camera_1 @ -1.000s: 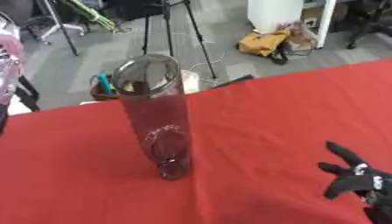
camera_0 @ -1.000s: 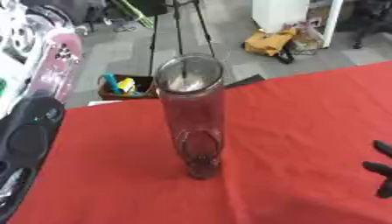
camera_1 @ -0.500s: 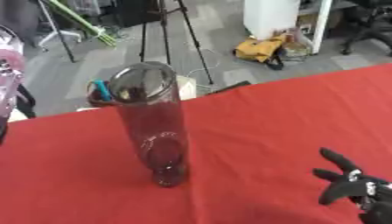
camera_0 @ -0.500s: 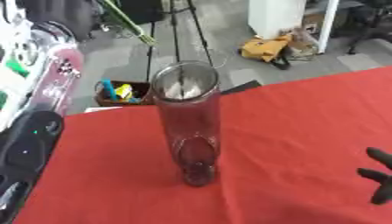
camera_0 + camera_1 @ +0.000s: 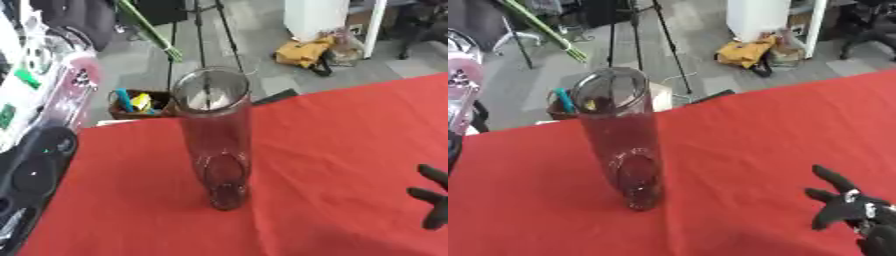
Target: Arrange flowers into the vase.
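Note:
A tall glass vase stands upright on the red table, left of centre, with its round mouth open at the top. Green flower stems hang in the air above and behind the vase, slanting down to the right. Their cut ends are just up and left of the vase mouth, and their upper part runs out of view at the top left. A dark shape there may be my left hand. My right hand rests open at the lower right, fingers spread, far from the vase.
A black arm part and a white and pink blurred shape fill the left edge. Behind the table are a tripod, a small bin of tools, a yellow bag and a white cabinet.
The green stems have come down and to the right, closer to the vase mouth. The camera has shifted a little. My right hand has hardly moved.

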Available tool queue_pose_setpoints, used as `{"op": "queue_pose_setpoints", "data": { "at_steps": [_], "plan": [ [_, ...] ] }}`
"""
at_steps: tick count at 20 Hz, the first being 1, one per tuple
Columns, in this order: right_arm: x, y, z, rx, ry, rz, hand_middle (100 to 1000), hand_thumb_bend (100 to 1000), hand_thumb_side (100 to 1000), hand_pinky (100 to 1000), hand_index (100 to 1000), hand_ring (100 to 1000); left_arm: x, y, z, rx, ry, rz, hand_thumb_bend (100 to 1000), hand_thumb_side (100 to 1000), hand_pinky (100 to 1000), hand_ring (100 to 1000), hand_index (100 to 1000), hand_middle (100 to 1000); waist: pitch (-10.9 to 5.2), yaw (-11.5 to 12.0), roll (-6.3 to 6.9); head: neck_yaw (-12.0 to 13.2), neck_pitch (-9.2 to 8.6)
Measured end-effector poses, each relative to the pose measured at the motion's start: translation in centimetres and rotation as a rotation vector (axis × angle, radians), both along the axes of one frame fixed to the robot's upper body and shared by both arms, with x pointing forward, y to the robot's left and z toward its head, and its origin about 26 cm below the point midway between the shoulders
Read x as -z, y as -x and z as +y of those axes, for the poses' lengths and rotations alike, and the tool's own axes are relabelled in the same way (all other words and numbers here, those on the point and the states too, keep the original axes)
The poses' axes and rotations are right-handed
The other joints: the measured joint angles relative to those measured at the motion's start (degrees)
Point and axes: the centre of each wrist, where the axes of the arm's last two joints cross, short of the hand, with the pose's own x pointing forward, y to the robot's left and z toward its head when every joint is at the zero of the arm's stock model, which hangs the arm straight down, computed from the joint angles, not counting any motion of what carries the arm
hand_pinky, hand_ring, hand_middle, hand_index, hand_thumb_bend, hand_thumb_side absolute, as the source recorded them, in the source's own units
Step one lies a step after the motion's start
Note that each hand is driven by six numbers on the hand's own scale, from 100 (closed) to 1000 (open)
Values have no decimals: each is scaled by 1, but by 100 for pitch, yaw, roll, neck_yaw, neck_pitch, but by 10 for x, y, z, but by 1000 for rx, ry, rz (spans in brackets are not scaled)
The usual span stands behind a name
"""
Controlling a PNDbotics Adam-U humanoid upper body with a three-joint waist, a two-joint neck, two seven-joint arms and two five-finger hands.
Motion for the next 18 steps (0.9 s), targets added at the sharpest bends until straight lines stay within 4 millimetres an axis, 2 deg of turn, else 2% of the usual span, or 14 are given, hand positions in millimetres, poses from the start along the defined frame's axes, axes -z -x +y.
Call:
{"op": "queue_pose_setpoints", "data": {
  "at_steps": [13,18],
  "plan": [
    [0,0,0,-2,6,7,506,100,913,878,664,1000,2,3,-10,30,2,47,100,638,100,100,100,100,-2,1,4,-4,123],
    [1,0,0,0,4,13,507,100,912,879,665,1000,3,6,-14,43,-9,89,100,642,100,100,100,100,-61,41,5,-54,263]
  ]
}}
